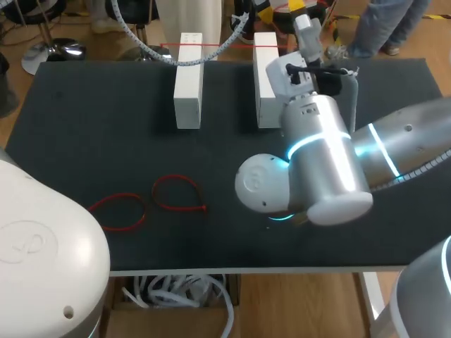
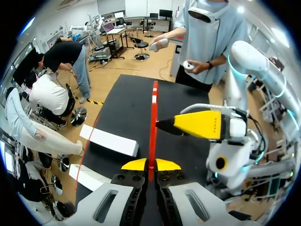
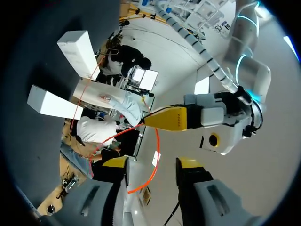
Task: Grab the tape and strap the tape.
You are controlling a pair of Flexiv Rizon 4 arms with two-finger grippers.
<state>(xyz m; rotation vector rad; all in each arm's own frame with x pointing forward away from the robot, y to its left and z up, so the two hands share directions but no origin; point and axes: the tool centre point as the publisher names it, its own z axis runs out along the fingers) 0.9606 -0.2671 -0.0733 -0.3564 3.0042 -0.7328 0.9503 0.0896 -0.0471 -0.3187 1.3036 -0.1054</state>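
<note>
A thin red tape (image 2: pixel 153 122) runs straight ahead from my left gripper (image 2: pixel 150 165), whose yellow tips are shut on its end. In the head view another red tape (image 1: pixel 211 46) stretches across the tops of two white blocks at the table's back. My right gripper (image 3: pixel 153 164) stands open, and the tape (image 3: pixel 158 150) curves in a loose loop between its fingers without being pinched. Just ahead of it, the left gripper's yellow fingers (image 3: pixel 174 117) hold the tape. My right arm (image 1: pixel 317 141) reaches over the table's right half toward the back edge.
Two white blocks (image 1: pixel 189 81) (image 1: pixel 266 77) stand upright side by side near the back edge. Two loose red tape loops (image 1: pixel 176 193) (image 1: pixel 120 211) lie on the black table (image 1: pixel 84 127) at the front left.
</note>
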